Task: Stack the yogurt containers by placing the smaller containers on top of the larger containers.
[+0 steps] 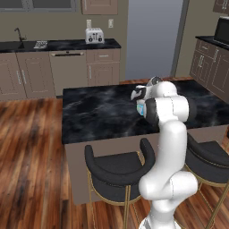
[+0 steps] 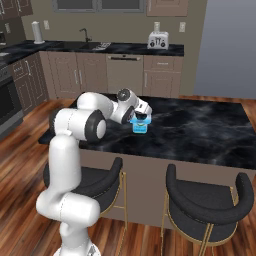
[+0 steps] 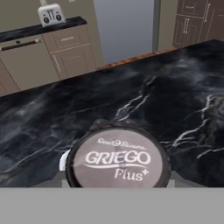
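Squarish blue tub with dark round lid [image 3: 117, 158] sits gripped in pincer [image 2: 141, 118].

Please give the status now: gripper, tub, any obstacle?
Gripper shut on the tub. Tub released or seated: cannot tell. Island around the tub looks bare.
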